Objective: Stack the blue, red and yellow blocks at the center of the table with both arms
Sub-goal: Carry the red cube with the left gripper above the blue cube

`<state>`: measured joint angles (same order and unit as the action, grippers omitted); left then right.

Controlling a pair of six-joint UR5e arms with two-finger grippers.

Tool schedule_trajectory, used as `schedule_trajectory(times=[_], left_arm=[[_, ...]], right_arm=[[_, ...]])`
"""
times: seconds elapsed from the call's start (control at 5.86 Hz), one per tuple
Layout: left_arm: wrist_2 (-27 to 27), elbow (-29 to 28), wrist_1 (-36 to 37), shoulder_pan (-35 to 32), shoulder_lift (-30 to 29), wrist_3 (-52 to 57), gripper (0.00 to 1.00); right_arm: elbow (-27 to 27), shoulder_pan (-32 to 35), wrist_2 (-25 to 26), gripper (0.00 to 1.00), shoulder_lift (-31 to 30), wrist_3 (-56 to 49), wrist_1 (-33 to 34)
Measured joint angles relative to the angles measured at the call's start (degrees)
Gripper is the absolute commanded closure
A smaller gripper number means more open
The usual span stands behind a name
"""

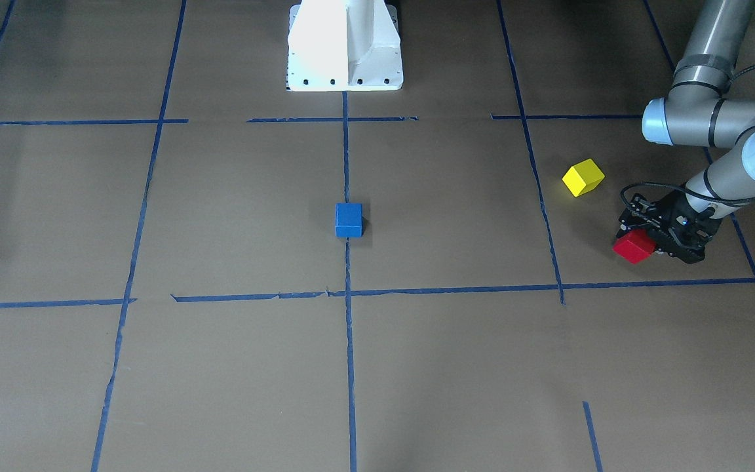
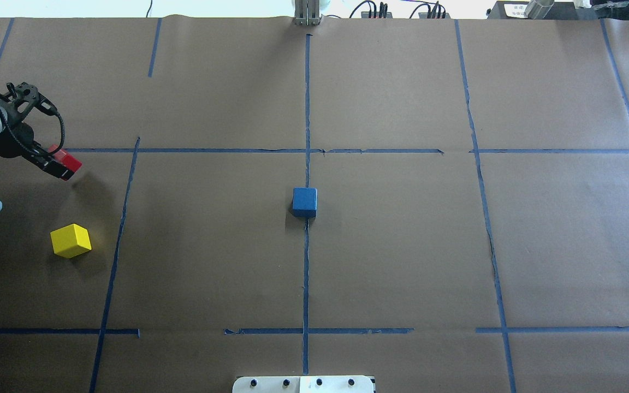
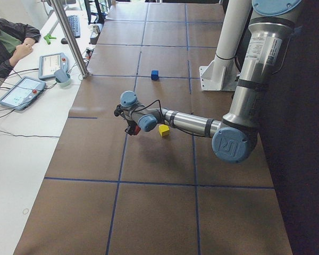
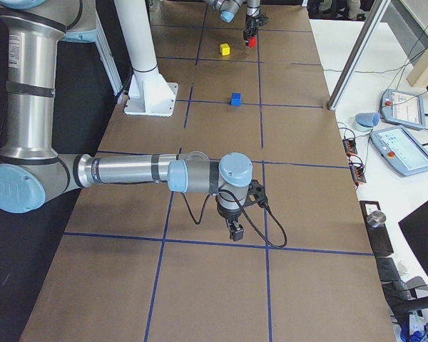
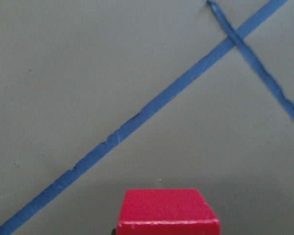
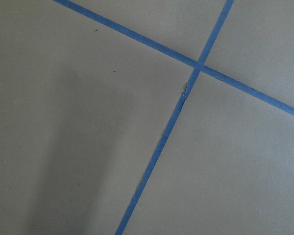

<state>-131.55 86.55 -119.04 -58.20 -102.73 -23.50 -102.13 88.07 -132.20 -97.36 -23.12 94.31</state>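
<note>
My left gripper (image 1: pixel 645 244) is shut on the red block (image 1: pixel 634 247) and holds it a little above the table at the robot's far left, also seen from overhead (image 2: pixel 66 160) and in the left wrist view (image 5: pixel 169 213). The yellow block (image 1: pixel 582 177) lies on the table close by, toward the robot's side (image 2: pixel 71 240). The blue block (image 1: pixel 348 219) sits at the table's center on the tape line (image 2: pixel 304 201). My right gripper (image 4: pixel 234 231) shows only in the exterior right view, pointing down over the table; I cannot tell if it is open or shut.
The white robot pedestal (image 1: pixel 345 46) stands at the table's robot-side edge. Blue tape lines (image 2: pixel 306 273) divide the brown table into a grid. A metal post (image 3: pixel 69 37) and tablets (image 3: pixel 21 93) stand on the side bench, where a person sits.
</note>
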Motion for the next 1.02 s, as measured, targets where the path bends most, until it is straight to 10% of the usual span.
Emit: schedule_trajectory(times=[0.51,1.02], left_arm=[[4.97,1.76,4.86,8.51,-11.17,-32.65,0.92],[17.61,1.87,25.96,21.07,-29.53,-43.41,0.91]], right_arm=[[0.03,0.0,-0.04,0.0,-0.18,0.0,0.0],[0.09,0.0,0.01,0.0,-0.2,0.0,0.0]])
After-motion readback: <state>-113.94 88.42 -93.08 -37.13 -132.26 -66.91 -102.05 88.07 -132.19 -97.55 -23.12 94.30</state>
